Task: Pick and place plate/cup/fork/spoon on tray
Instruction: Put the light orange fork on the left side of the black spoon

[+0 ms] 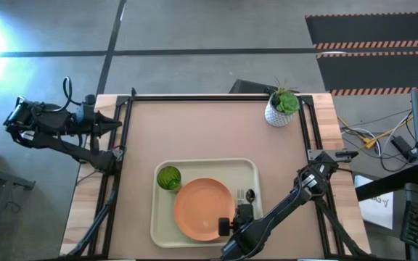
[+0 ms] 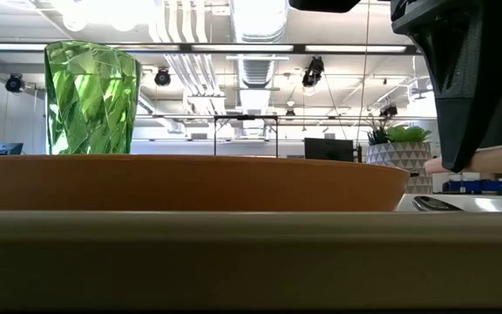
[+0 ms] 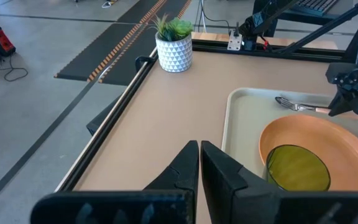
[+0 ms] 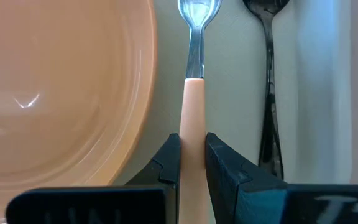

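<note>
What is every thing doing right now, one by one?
plate: flat on the tray, empty.
cup: upright on the tray, beside the plate.
fork: just above the tray, handle pinched by the right pincer.
spoon: lying on the tray beside the fork.
tray: flat on the table.
left pincer: shut, empty, over the table's edge.
plant pot: upright, far corner.

Low view, level with the tray [image 2: 234, 262] rim: plate [image 2: 190, 183] spanned the frame left of the right claw [image 2: 473, 87]; green cup [image 2: 91, 98] stood behind it, far left. Spoon [image 2: 436, 204] lay just below the claw; potted plant [image 2: 395, 148] stood beyond.
</note>
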{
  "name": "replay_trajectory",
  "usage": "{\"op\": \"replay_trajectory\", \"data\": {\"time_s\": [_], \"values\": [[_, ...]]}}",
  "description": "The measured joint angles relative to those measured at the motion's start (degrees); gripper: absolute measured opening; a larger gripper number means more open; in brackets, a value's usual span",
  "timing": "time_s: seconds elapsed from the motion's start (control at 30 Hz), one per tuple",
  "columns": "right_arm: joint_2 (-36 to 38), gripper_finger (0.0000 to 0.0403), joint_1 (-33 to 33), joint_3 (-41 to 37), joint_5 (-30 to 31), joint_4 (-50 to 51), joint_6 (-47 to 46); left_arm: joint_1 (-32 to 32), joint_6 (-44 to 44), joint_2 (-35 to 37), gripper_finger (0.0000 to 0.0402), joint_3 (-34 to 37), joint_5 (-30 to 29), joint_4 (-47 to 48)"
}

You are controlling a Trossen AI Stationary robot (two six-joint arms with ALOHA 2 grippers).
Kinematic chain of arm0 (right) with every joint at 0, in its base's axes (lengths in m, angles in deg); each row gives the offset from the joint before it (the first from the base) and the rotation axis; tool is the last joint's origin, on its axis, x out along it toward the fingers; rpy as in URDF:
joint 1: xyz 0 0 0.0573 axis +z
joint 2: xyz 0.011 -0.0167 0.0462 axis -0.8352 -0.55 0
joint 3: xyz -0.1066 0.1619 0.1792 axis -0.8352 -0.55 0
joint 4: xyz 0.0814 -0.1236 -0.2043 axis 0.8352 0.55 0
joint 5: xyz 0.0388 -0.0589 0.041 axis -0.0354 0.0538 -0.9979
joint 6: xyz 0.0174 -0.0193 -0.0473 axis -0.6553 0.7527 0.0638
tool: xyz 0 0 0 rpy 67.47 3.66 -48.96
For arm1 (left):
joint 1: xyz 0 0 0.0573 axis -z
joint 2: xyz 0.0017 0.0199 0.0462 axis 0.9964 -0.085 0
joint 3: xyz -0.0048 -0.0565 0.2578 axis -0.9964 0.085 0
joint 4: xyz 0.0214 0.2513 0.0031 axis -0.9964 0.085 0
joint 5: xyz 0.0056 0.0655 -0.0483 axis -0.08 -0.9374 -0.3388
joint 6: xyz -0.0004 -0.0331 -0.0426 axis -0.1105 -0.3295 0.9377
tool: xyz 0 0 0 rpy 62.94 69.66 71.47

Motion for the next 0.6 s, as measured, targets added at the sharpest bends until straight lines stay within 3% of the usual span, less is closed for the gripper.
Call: {"op": "replay_trajectory", "data": {"time_s": [0.6], "values": [[0.18,0.0034,-0.06,-8.80,0.92,-9.50,0.44,-0.01,0.07,0.00,0.0000,0.00,0.00,0.00]]}}
